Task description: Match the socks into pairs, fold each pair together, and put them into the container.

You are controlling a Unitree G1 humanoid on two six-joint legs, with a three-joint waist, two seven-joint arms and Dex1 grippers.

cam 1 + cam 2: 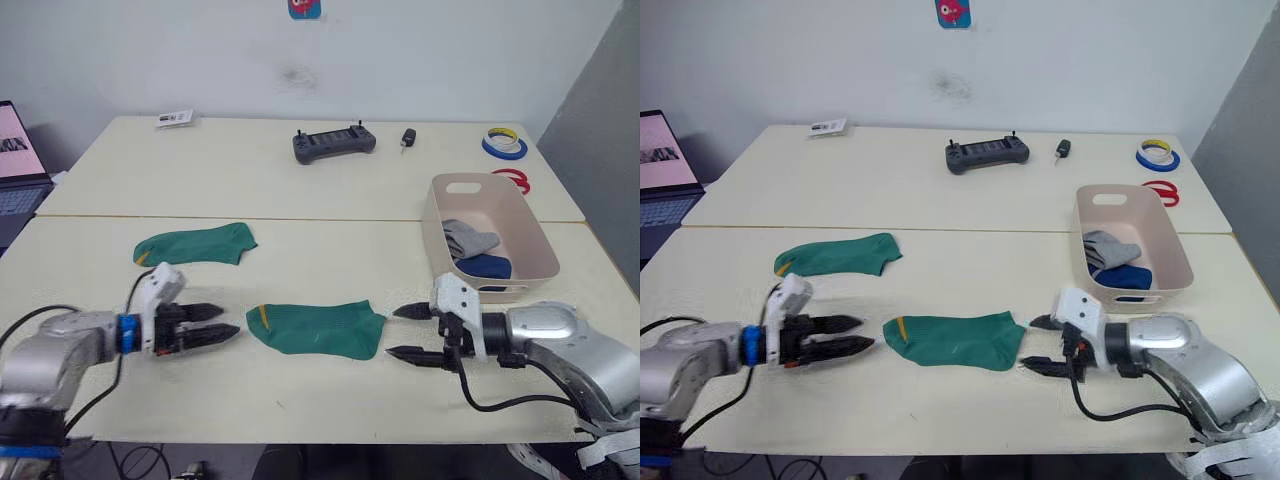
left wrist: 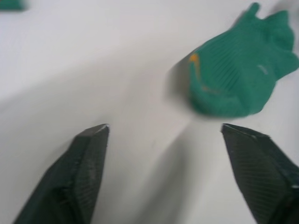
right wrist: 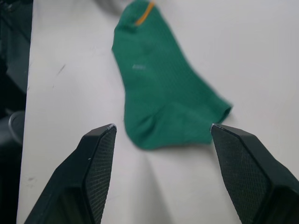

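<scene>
near sock: green sock (image 1: 318,328) lying flat on the counter (image 1: 300,190), right between the two tools
left tool (image 1: 232,326): at the sock's 9 o'clock, just off its yellow-marked end, fingers spread wide, holding nothing
right tool (image 1: 400,332): at its 3 o'clock, tips just beside the sock, also wide open and empty
far sock: second green sock (image 1: 195,244) up at about 10 o'clock from the first
bin (image 1: 487,236): sits at 2 o'clock, grey sock (image 1: 468,238) and blue sock (image 1: 487,266) inside

Left end effector (image 1: 232,325) spread, right end effector (image 1: 392,331) spread, facing inward
</scene>
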